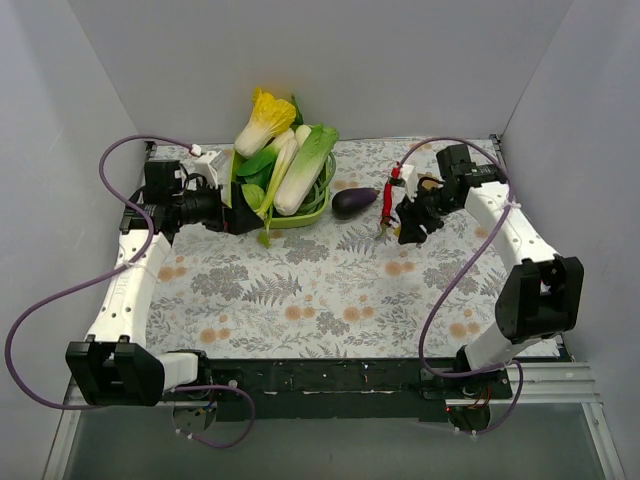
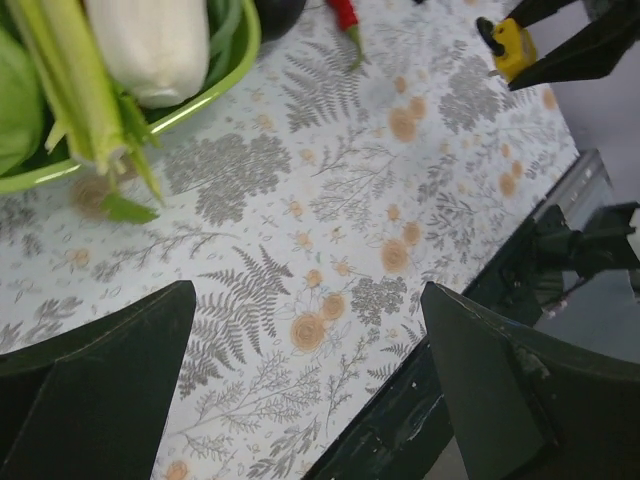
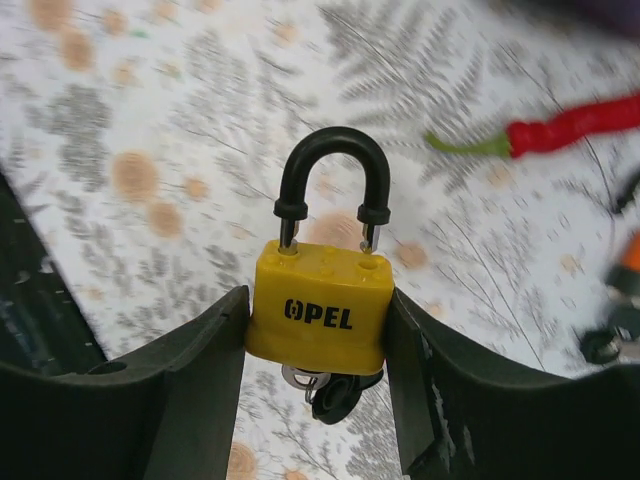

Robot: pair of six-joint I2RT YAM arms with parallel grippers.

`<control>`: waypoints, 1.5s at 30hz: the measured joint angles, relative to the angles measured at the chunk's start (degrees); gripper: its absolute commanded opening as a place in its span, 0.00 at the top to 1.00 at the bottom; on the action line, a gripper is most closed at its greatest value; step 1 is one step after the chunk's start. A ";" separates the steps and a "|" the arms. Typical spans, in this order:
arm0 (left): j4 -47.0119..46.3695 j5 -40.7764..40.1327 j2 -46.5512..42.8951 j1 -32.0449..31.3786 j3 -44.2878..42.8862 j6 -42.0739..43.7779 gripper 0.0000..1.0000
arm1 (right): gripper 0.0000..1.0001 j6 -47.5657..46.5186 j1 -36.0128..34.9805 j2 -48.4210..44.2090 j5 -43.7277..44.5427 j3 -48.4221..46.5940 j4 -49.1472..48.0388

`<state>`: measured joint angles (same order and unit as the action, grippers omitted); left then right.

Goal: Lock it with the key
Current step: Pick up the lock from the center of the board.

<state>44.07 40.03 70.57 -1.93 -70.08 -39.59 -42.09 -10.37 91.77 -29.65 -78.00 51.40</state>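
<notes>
To the left, the left gripper (image 2: 308, 300) hangs over the desk (image 1: 300, 300) beside the green basket (image 2: 200, 103), its jaws spread wide with nothing between them. Over to the right, the right gripper (image 3: 318, 300) has its jaws clamped on the yellow padlock (image 3: 320, 290), a key (image 3: 335, 392) showing at its underside.

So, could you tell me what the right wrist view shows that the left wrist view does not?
Only the right wrist: the OPEL lettering and key on the padlock clamped in the right gripper. Only the left wrist: the green basket of vegetables and the open left gripper. Both: the yellow padlock, red chili and floral tablecloth.
</notes>
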 measured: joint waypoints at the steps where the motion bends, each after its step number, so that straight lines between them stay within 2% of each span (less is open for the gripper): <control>1: -0.13 3.06 0.00 0.00 -0.02 1.16 0.02 | 0.99 -0.85 -0.94 -0.76 -2.45 -1.46 2.58; 5: -4.74 11.26 -3.39 -0.59 2.49 5.66 0.02 | 0.99 -3.30 -6.91 -1.68 -10.27 -5.35 8.98; 7: -6.38 12.66 -5.77 -1.75 3.50 7.65 0.02 | 0.99 -3.17 -11.34 -3.17 -10.80 -4.13 9.35; 11: -8.11 14.91 -7.06 -8.33 3.54 10.93 0.02 | 0.99 -3.13 -17.99 -8.76 -9.92 -0.37 9.27; 16: -10.88 15.02 -7.85 -16.31 7.43 14.47 0.02 | 0.99 -3.52 -20.26 -19.32 -7.43 4.24 5.05; 19: -13.64 12.48 -12.11 -21.05 12.35 19.12 0.02 | 0.99 -3.82 -22.99 -25.33 -5.03 6.67 0.87; 23: -16.90 8.72 -16.04 -26.93 13.18 25.35 0.06 | 0.99 -4.20 -27.15 -30.25 -3.37 9.14 -3.37; 26: -20.48 5.42 -18.75 -30.95 14.27 30.69 0.13 | 0.99 -3.82 -28.76 -30.12 -4.39 9.11 -3.50; 30: -23.69 0.02 -22.62 -38.75 17.88 44.74 0.22 | 0.99 -1.55 -28.98 -25.14 -8.81 8.33 -1.07; 34: -22.84 -3.87 -22.67 -45.77 19.08 58.16 0.27 | 0.99 1.66 -28.98 -19.47 -13.70 7.98 1.36; 38: -20.44 -6.73 -20.57 -50.51 19.08 69.55 0.35 | 0.99 4.46 -29.00 -18.10 -17.77 7.82 2.78; 41: -18.78 -9.20 -18.18 -53.09 19.08 74.75 0.40 | 0.99 5.01 -29.03 -17.53 -19.76 6.99 3.76; 45: -17.70 -12.24 -15.43 -55.39 19.08 77.02 0.46 | 0.99 4.98 -29.03 -16.33 -21.59 6.12 5.20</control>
<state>26.37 27.79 55.13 -57.32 -51.00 37.43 -37.10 -39.40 75.44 -51.24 -71.88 56.60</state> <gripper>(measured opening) 0.579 0.591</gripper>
